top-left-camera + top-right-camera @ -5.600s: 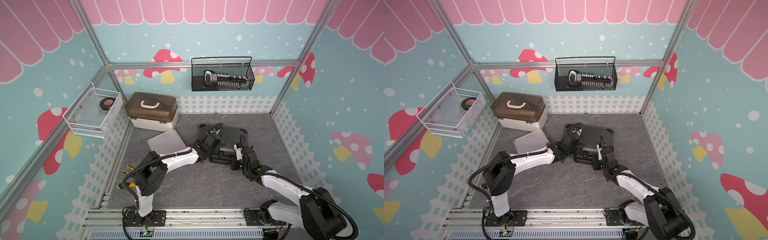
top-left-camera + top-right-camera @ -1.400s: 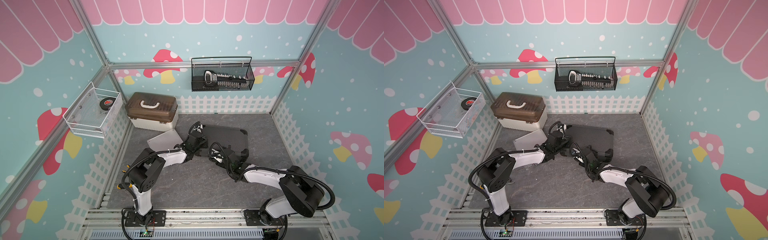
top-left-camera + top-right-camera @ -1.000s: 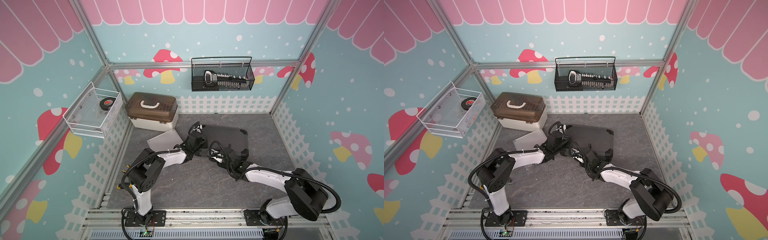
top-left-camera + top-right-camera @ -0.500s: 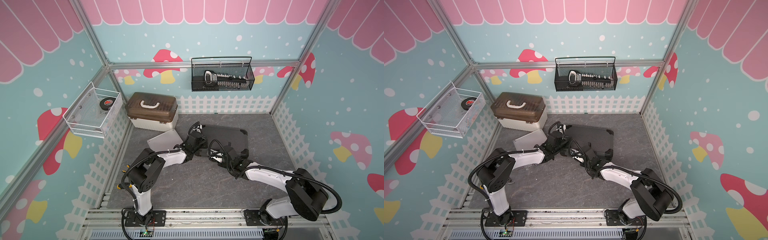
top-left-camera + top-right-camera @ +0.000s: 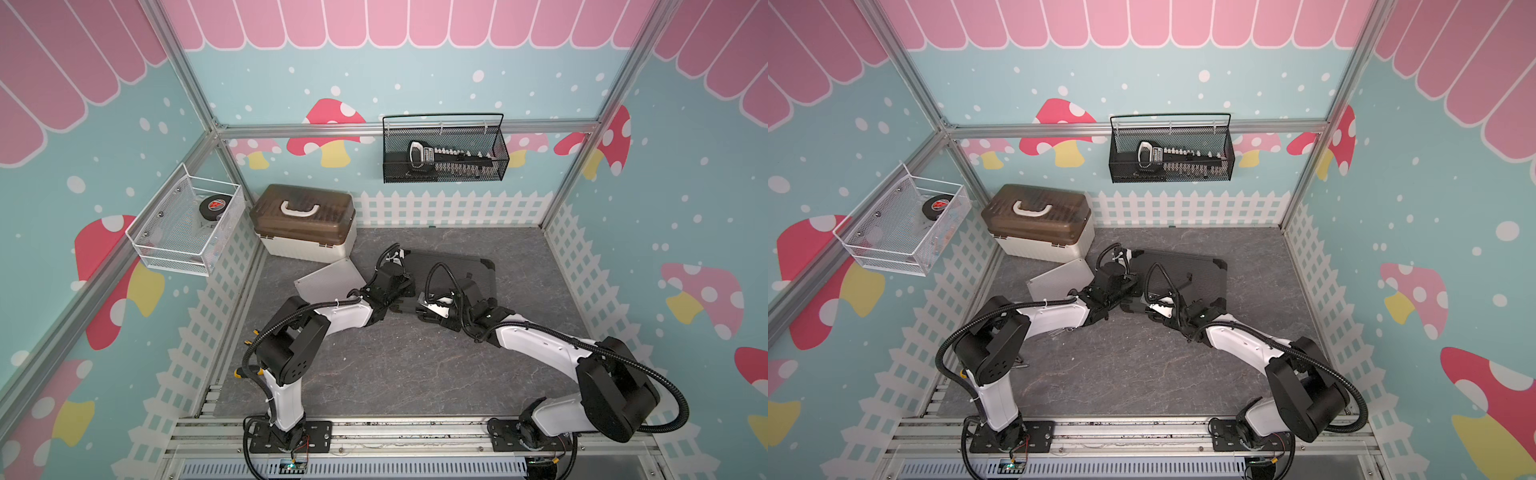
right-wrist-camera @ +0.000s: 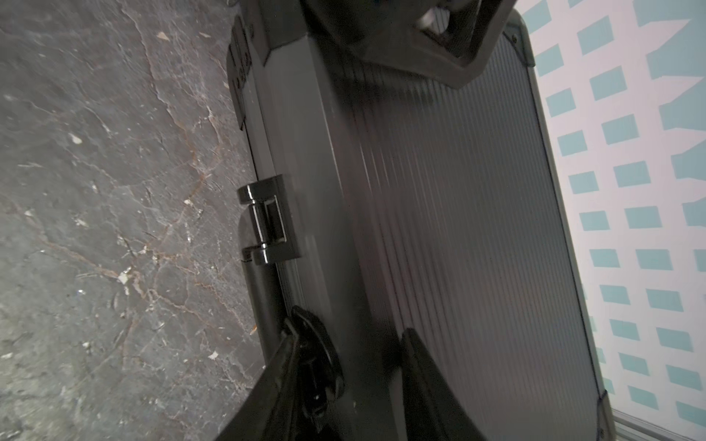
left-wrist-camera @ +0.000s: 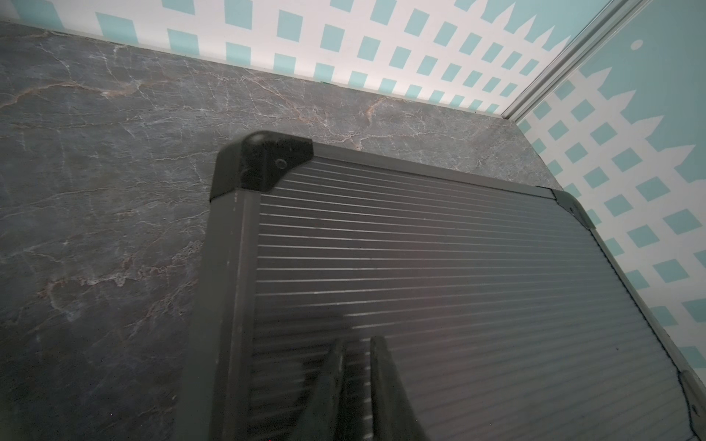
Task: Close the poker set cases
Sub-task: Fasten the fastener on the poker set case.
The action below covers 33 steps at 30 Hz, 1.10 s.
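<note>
Grey tabletop (image 5: 395,374) nearest the bases is open for retreat. Right gripper (image 6: 351,324) has widened, part-open astride the front edge by the handle (image 6: 263,290). Left gripper (image 7: 357,340) (nearly shut) rests on the lid. Dark-grey poker case (image 5: 465,270) now lies flat mid-tabletop; latching probably remains. Silver case (image 5: 328,278) sits just beside the white box (image 5: 307,245).

The left arm (image 5: 345,312) and right arm (image 5: 536,341) had glossy white links set between bulky black joint housings (image 5: 615,399). A ribbed black hose (image 5: 685,405) looped along each arm. The left shoulder housing (image 5: 297,357) bore a ring of small round holes. Each arm stood on a flat black base plate (image 5: 320,432). The fingers (image 7: 386,385) were black, tapered wedges.
</note>
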### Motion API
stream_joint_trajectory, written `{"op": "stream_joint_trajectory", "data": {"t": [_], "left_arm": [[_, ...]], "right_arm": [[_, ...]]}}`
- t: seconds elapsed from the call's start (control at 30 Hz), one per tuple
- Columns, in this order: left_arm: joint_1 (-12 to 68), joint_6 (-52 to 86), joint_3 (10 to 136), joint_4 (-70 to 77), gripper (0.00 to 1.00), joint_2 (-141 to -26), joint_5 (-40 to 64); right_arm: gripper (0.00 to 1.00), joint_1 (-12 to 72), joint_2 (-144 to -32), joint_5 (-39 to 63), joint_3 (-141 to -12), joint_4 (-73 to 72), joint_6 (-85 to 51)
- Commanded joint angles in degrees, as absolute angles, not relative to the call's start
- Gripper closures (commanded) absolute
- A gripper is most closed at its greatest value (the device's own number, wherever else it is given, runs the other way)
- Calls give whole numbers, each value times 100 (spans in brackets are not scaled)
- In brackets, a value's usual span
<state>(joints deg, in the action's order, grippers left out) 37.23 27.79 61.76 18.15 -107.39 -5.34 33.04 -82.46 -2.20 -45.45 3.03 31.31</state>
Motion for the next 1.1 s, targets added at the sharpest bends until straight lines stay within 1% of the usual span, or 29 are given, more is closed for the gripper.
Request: {"op": "stream_joint_trajectory", "data": {"t": [0.0,0.33,0.53,0.83,0.97,1.07], "left_arm": [[3692,2875,5933,869,84,-10846,-521],[3693,2883,5974,784,85,-10837,-533],[3696,2867,5959,747,85,-10797,-574],[3696,2830,6031,648,85,-10793,-583],[3695,2834,6053,650,85,-10776,-602],[3693,2791,6052,676,83,-10723,-638]], "right_arm": [[85,2835,-8778,16,-4559,468,2858],[86,2593,-9235,191,-4808,659,2787],[81,2531,-9214,280,-4963,581,2435],[70,2279,-8301,524,-5148,-106,1339],[65,2238,-7829,75,-5147,-105,1146],[64,2167,-7507,-324,-5023,-127,1015]]}}
